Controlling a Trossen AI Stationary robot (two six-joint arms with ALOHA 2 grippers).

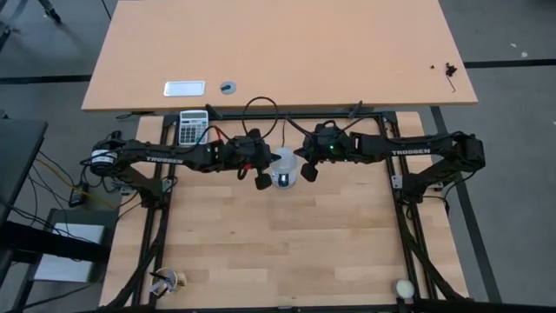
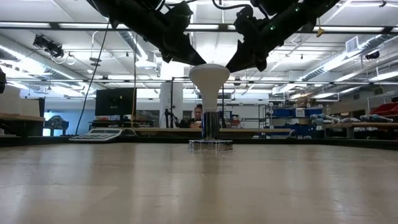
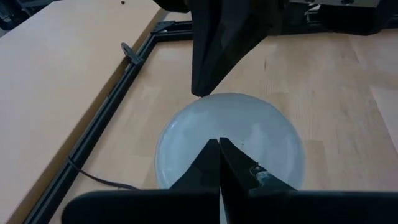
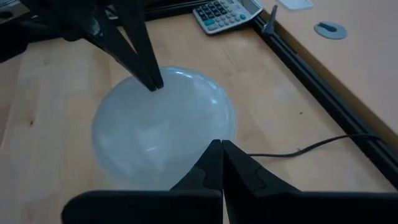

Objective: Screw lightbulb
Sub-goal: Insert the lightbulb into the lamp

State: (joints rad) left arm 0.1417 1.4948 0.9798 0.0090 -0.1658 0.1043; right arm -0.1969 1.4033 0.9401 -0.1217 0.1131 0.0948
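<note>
The wooden table [image 1: 287, 243] is carrying the lightbulb [image 2: 209, 78], which is standing upright in the silver socket [image 2: 211, 145] near the table's far middle (dome up, screw base down). The left gripper [image 3: 219, 149] and the right gripper [image 4: 221, 149] are each hovering just over the dome from opposite sides, fingers pressed together, holding nothing. A calculator [image 1: 193, 127] is lying near the far-left edge.

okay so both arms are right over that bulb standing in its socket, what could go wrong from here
1. The left gripper and right gripper, both shut, hover just over the lightbulb dome from opposite sides; uneven pushing could tilt it and cross-thread it.
2. The socket appears to sit loose on the table, so twisting may spin it instead.
3. The tips work close together and could collide.
</note>
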